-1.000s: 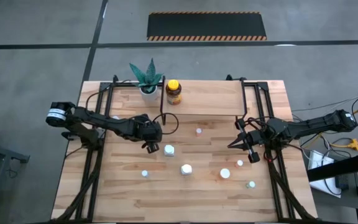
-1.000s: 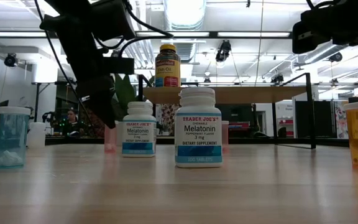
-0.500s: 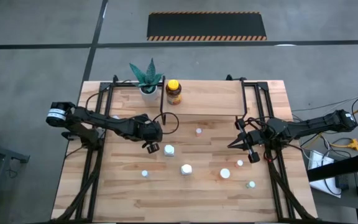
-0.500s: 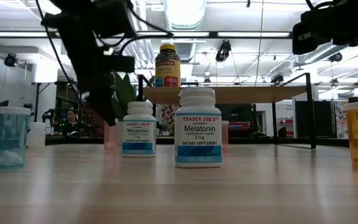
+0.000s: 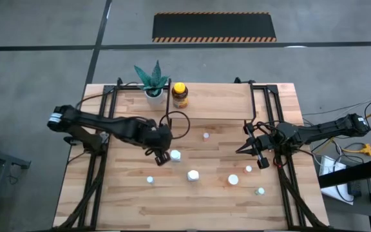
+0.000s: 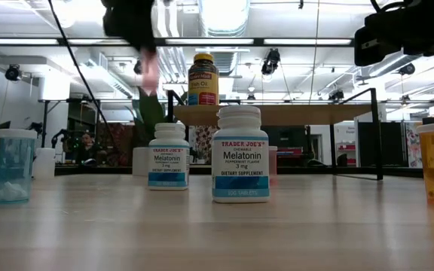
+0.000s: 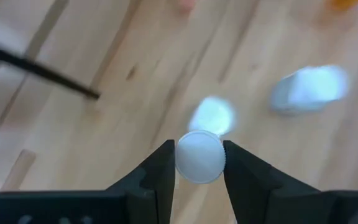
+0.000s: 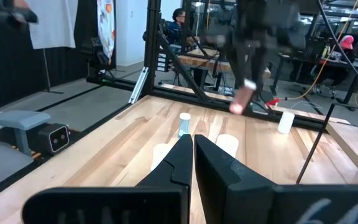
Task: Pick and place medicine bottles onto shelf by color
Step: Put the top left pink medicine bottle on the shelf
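You are carrying a small bottle (image 7: 199,157) pinched in the left claw (image 7: 197,163) above the desk (image 5: 127,200); next, I judge, swing it onto the shelf (image 5: 218,103). The right claw (image 8: 193,155), fingers pressed together and empty, is waiting near the desk's right edge.

Overhead, table-level, two wrist-mounted — close

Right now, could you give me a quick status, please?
Left pincer shut on pink bottle, lifted. Right pincer shut, idle. Shelf holds amber bottle.
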Motion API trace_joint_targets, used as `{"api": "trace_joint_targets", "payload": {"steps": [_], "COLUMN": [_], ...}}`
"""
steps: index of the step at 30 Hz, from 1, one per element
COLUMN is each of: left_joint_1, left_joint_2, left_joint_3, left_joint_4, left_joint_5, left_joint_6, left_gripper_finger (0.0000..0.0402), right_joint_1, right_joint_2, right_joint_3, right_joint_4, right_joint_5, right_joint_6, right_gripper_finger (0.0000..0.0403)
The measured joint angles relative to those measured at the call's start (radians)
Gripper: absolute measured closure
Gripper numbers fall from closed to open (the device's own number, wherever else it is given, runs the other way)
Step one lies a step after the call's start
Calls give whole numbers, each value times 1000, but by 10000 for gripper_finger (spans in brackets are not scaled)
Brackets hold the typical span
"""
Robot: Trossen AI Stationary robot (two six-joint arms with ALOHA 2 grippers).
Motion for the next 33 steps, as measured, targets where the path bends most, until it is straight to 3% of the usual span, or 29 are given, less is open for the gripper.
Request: {"api": "trace_joint_targets", "payload": {"steps": [6, 17, 22, 24, 33], "left_joint_1": [-34, -32, -21, -3, 124], "left_joint_2": [72, 386, 466, 488, 498], "left_joint_3": [202, 703, 898, 931, 871], "left_joint_4": [-14, -289, -293, -280, -135], "left_joint_5": [-22, -56, -201, -237, -239], "left_joint_6": [2, 164, 316, 367, 492], "left_gripper_finger": [300, 309, 310, 310, 311], "right_joint_1": [0, 0, 0, 0, 0], "right_joint_2": [0, 0, 0, 0, 0], "right_joint_3": [0, 0, 0, 0, 0], "right_joint_4": [0, -13, -21, -21, -24], "right_joint_5": [0, 0, 0, 0, 0], "right_joint_6": [0, 9, 9, 10, 8], "right_gripper_finger": [394, 394, 394, 394, 394]}}
